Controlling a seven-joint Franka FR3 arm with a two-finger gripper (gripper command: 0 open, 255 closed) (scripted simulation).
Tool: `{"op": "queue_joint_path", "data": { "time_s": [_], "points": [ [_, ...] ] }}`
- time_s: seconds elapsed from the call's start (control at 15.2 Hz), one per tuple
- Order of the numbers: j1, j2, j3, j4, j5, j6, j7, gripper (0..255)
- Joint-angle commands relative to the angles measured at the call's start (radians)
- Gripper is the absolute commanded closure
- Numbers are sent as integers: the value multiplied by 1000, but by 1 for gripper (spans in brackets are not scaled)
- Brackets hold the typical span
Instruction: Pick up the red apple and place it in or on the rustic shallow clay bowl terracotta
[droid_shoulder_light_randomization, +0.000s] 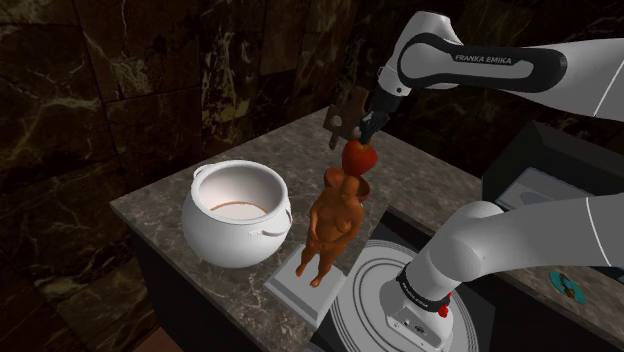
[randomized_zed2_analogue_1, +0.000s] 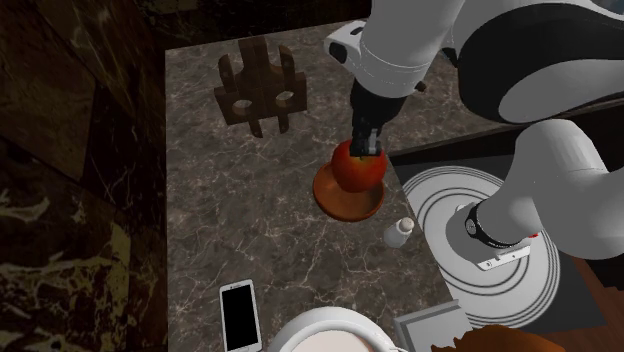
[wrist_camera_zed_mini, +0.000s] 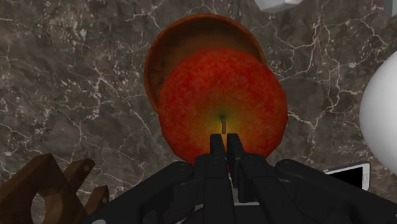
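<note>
Pinching the red apple (wrist_camera_zed_mini: 222, 95) at its stem end, gripper (wrist_camera_zed_mini: 225, 143) fingers drawn almost together. Poised over the middle of the terracotta bowl (randomized_zed2_analogue_1: 347, 207), seemingly just above it; contact with the bowl impossible to tell. On the dark marble counter (randomized_zed2_analogue_1: 250, 200): a wooden rack (randomized_zed2_analogue_1: 260, 88) near the bowl, a small white bottle (randomized_zed2_analogue_1: 400, 232) just beside it, a phone (randomized_zed2_analogue_1: 240, 315) well apart. Elsewhere a white pot (droid_shoulder_light_randomization: 235, 215) beside a brown figurine (droid_shoulder_light_randomization: 330, 225).

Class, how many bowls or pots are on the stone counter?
2. The terracotta bowl sits beneath the apple, by the wooden rack; the white two-handled pot stands beside the brown figurine. More may hide behind the arm.
</note>
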Motion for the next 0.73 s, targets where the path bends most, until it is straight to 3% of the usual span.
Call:
{"op": "queue_joint_path", "data": {
  "time_s": [0.0,0.26,0.66],
  "points": [
    [0,2,0,-26,-1,29,1,255],
    [-1,11,-4,-74,-3,86,0,255],
    [-1,12,-5,-78,-3,91,0,255]
  ]
}}
